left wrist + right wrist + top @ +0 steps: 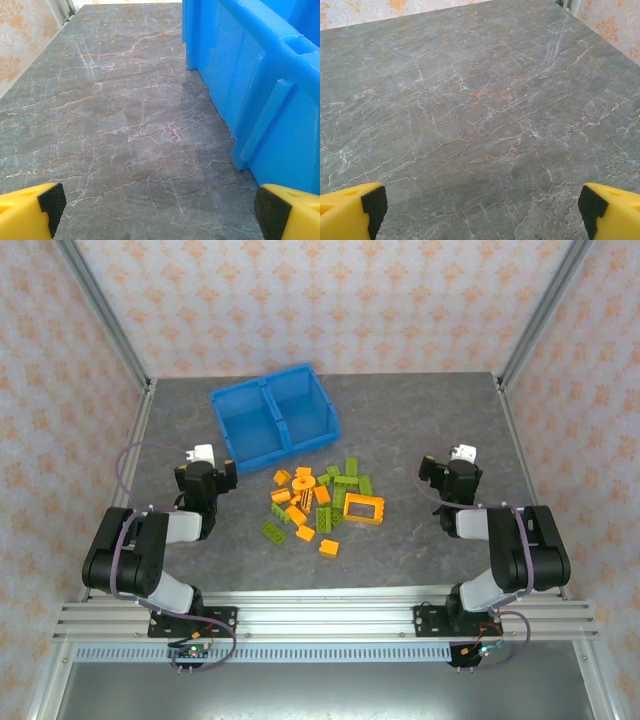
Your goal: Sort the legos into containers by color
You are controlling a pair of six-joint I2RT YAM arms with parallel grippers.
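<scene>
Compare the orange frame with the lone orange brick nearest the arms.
The orange frame is far larger than the lone orange brick. The frame is an open rectangle; the brick, solid. The frame sits at the right edge of the pile; the brick lies apart off its near edge. Both are orange and outside the blue bin.

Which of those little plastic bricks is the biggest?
The orange rectangular frame at the right edge of the legos: hollow in the middle and clearly larger than every other piece.
</scene>
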